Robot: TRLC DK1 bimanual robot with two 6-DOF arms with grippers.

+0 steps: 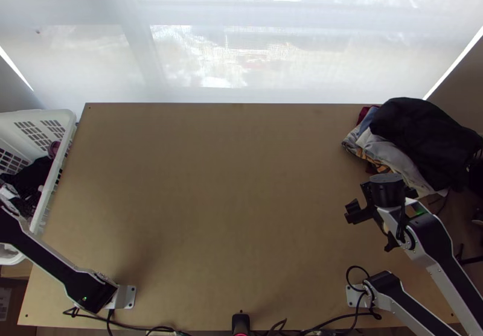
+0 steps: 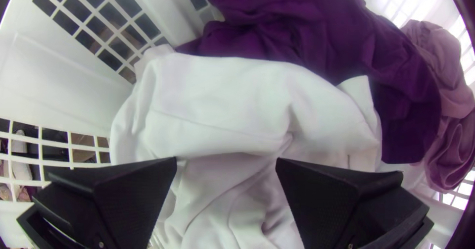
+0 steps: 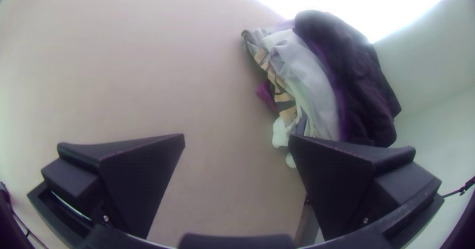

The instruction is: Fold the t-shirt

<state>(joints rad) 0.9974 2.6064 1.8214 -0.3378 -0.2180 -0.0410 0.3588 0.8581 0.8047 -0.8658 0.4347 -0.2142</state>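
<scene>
Parted over the bunched white cloth (image 2: 217,95), likely the t-shirt, in the white plastic basket (image 2: 59,75), the black left hand (image 2: 226,162) seems placed to grasp; the black right hand (image 3: 236,140), also parted, leaves desk (image 1: 229,215) room for folding.

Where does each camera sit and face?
Top view: over the near edge, steeply down on the light wooden table; both robot arms show.
Left wrist: looks into the white plastic basket; black left end effector.
Right wrist: across the table to multicoloured clothes; black right end effector.
Top shares basket with left wrist, clothes with right.
</scene>
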